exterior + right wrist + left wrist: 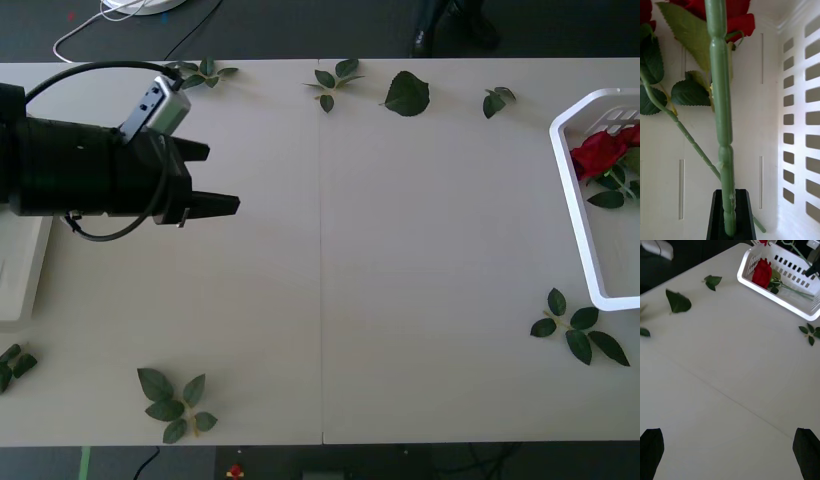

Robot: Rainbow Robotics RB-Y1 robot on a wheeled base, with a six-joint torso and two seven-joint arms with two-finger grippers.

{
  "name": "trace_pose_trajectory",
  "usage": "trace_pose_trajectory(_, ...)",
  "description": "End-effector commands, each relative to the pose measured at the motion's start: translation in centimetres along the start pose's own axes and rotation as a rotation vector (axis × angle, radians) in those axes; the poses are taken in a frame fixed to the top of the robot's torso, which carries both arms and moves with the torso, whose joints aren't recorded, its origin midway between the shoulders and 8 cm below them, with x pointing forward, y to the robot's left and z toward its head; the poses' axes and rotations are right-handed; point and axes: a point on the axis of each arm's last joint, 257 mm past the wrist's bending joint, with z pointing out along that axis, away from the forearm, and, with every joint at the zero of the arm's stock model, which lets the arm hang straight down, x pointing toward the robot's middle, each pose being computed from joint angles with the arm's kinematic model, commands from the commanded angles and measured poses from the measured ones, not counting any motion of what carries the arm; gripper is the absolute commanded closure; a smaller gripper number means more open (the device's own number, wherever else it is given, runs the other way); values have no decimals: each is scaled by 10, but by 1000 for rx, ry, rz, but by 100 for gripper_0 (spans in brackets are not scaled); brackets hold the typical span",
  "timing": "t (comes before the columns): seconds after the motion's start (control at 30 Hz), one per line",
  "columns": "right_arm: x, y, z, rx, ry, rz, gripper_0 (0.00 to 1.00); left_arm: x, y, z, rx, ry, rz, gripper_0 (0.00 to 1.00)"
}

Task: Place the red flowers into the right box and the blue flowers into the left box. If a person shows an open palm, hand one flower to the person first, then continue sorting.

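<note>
My right gripper [730, 215] is shut on the green stem of a red flower [720, 112], above the floor of the white right box [797, 112]. That flower's bloom [738, 17] points away toward the box's far wall. A second rose stem [685, 131] lies slantwise beneath it. The right box [572, 205] stands at the table's right edge with red flowers [600, 152] in it. At the left edge lies the cream left box [22, 275]. Just past it, my left gripper [214, 178] hovers open and holds nothing. The blue flowers are out of view.
Loose green leaf sprigs lie scattered: several along the far edge [406, 94], two at the front left [172, 403], one near the right box's front corner [578, 330]. The left wrist view shows bare tabletop [730, 382] between my left gripper and the right box [748, 277].
</note>
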Motion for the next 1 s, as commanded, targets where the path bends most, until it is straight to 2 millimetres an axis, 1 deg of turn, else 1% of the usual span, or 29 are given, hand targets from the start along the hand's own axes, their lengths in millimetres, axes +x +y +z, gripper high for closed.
trace_pose_trajectory(0.03, -26, -31, -16, 60, -39, 2, 96, 0, 8, -6, 10, -20, 151, 0)
trace_pose_trajectory(0.07, -25, -31, -15, 60, -38, 3, 76, 0, 9, -6, 12, -22, 153, 0)
trace_pose_trajectory(0.1, -26, -31, -15, 60, -40, 3, 22, 1, 11, -7, 15, -23, 158, 0)
trace_pose_trajectory(0.13, -26, -32, -15, 60, -40, 2, 0, 3, 11, -8, 19, -23, 165, 0)
trace_pose_trajectory(0.3, -24, -29, -15, 52, -38, 1, 0, 5, 14, -11, 37, -36, 176, 0)
trace_pose_trajectory(0.4, -26, -23, -15, 37, -41, 4, 0, 4, 17, -13, 36, -46, 202, 0)
trace_pose_trajectory(0.5, -26, -19, -15, 29, -44, 6, 0, 5, 18, -14, 36, -50, 191, 0)
trace_pose_trajectory(0.6, -25, -7, -15, 3, -44, 9, 0, 4, 19, -14, 36, -51, 190, 0)
trace_pose_trajectory(0.63, -25, -6, -15, 0, -46, 9, 0, 4, 19, -14, 35, -51, 190, 0)
trace_pose_trajectory(0.73, -31, 7, -20, -29, -56, 2, 0, 4, 18, -14, 37, -52, 187, 0)
trace_pose_trajectory(0.87, -39, 45, -37, -144, -15, 35, 0, 3, 18, -14, 39, -56, 183, 0)
trace_pose_trajectory(0.93, -50, 76, -55, -233, -1, 33, 0, 1, 17, -14, 40, -58, 185, 0)
trace_pose_trajectory(0.97, -53, 88, -62, -265, 3, 26, 0, 0, 17, -14, 40, -59, 186, 0)
trace_pose_trajectory(1.0, -60, 107, -72, -314, -4, 14, 0, -1, 17, -14, 41, -60, 187, 0)
